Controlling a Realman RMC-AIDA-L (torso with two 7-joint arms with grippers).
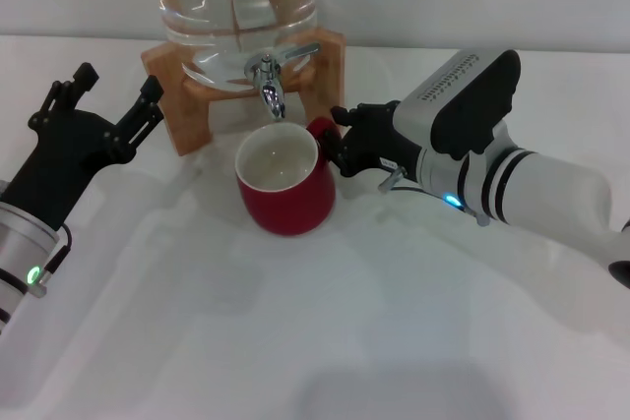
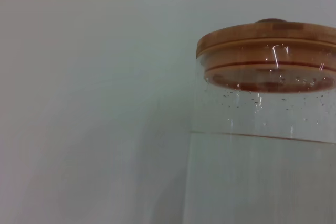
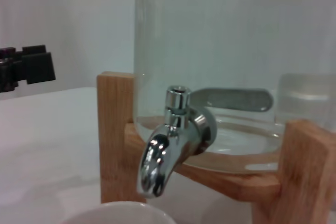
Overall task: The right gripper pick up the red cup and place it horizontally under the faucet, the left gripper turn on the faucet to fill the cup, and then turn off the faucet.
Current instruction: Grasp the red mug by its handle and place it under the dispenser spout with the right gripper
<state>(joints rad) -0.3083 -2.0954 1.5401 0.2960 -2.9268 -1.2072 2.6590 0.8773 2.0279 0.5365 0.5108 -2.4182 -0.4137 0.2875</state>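
The red cup (image 1: 285,189) stands upright on the white table, its white inside open right below the spout of the chrome faucet (image 1: 268,81). My right gripper (image 1: 340,140) is at the cup's right side, shut on its red loop handle. The right wrist view shows the faucet (image 3: 168,145) close up, its thin lever (image 3: 231,98) lying sideways, the cup's rim (image 3: 113,214) beneath it, and no water running. My left gripper (image 1: 118,86) hovers open at the left of the wooden stand, apart from the faucet.
The clear water jar (image 1: 236,7) rests on a wooden stand (image 1: 182,95) at the back centre. In the left wrist view the jar's wooden lid (image 2: 268,45) sits above the water line. White table (image 1: 325,341) spreads in front.
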